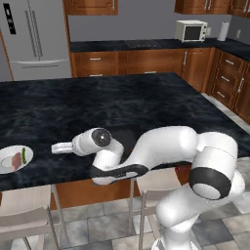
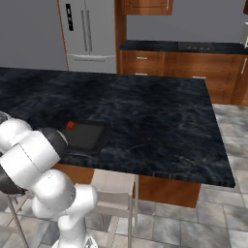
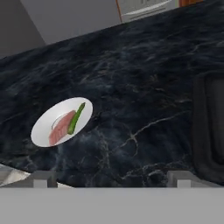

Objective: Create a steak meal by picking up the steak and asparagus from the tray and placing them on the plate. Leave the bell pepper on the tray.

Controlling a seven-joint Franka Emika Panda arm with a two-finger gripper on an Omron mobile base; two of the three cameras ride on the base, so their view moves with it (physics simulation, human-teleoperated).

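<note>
The round white plate lies on the dark marble counter with the pink steak and the green asparagus resting side by side on it. In the left base view the plate sits at the far left near the counter's front edge, holding the steak and asparagus. My gripper hovers to the plate's right, open and holding nothing. The black tray lies near the counter's front edge with the red bell pepper in its far left corner. The tray's rim shows at the right of the hand view.
Two stools stand under the counter's front edge, one just below the tray. A fridge and wooden cabinets line the back wall, with a microwave on the far counter.
</note>
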